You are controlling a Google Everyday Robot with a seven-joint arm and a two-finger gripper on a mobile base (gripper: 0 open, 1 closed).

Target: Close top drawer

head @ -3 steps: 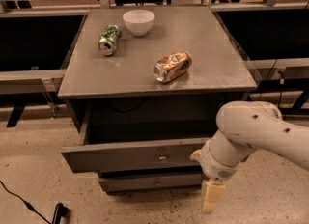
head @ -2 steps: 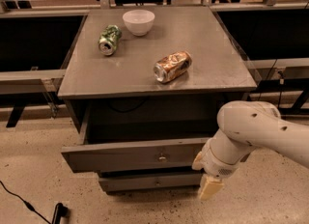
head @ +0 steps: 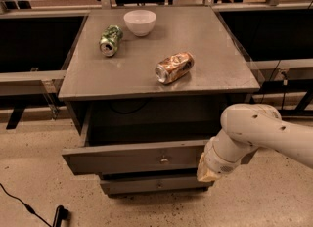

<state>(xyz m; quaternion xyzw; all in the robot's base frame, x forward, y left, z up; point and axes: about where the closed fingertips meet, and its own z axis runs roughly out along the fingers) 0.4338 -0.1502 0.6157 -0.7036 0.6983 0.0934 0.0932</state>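
Grey top drawer (head: 122, 158) is sticking out below the tabletop (head: 215, 50), while the gripper (head: 207, 171) is sitting low at the right end of its front, likely lining up to shove it in; it is nearly closed and empty.

Speckled beige floor (head: 274, 201), with a black cable (head: 19, 200) trailing across its lower left. A grey metal cabinet (head: 220, 55) stands between dark panels (head: 34, 40) fronted by grey rails (head: 27, 77). The gripper (head: 208, 172) hangs low by the cabinet's right front.
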